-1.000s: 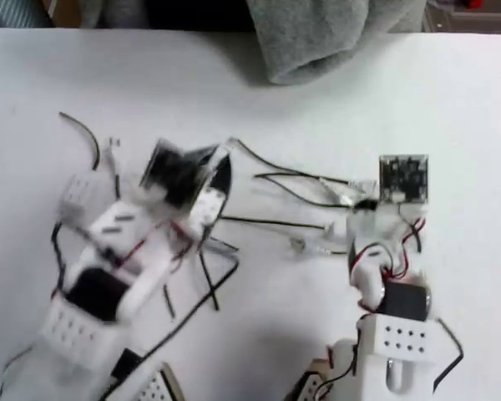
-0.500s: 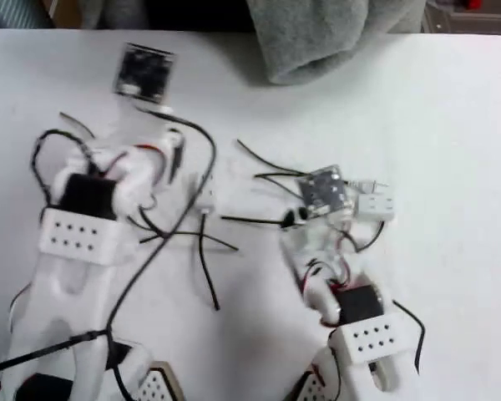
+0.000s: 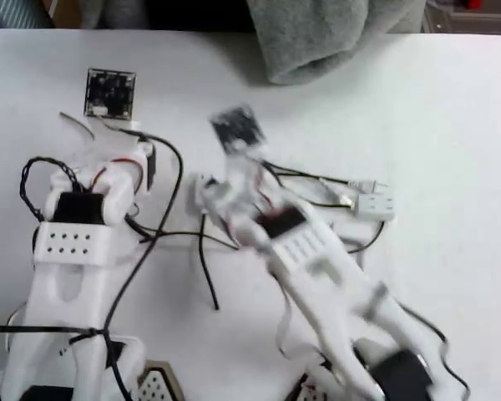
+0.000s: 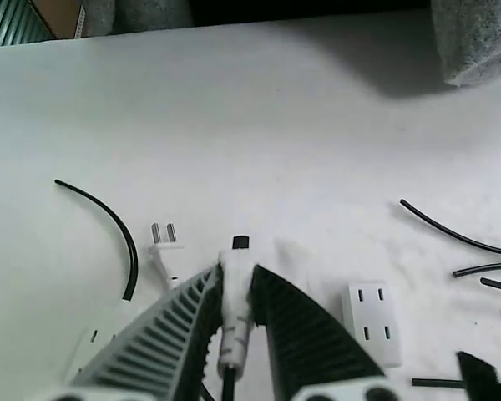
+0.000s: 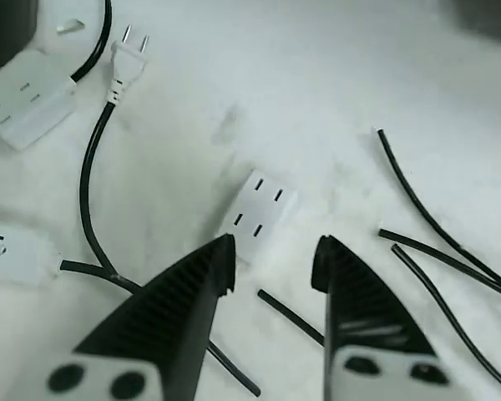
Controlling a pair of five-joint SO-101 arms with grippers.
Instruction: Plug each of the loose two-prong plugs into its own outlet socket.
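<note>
**Two arms at the white table (image 3: 451, 125), seen from above and from each wrist.**

The left arm (image 3: 73, 238) stands at the table's left side. It extends straight away from its base, with the wrist tipped down toward the surface. The left gripper (image 4: 236, 274) is narrowed onto a white plug (image 4: 236, 313), which is clamped upright between both jaws. A black cable leaves the plug's lower end. Whether its prongs are exposed cannot be told.

Just beside the jaws a second plug (image 4: 162, 245) lies flat on the table, its two prongs pointing away from the arm. On the other side a white outlet block (image 4: 369, 313) lies near the jaws but apart from them.

The right arm (image 3: 317, 251) stretches diagonally from the near right corner toward the middle of the table, and its wrist ends close to the left arm. The right gripper (image 5: 273, 255) is partly open and holds nothing. A small outlet (image 5: 259, 209) lies slots-up on the table just beyond the gap between the jaw tips.

Farther off, a corded plug (image 5: 127, 57) lies with its prongs free next to a larger outlet (image 5: 25, 96). Loose black cables (image 5: 434, 225) cross the surface to the other side.

From above, a further outlet (image 3: 374, 205) lies to the right of the right arm. A grey cloth (image 3: 317, 42) sits at the far edge.
</note>
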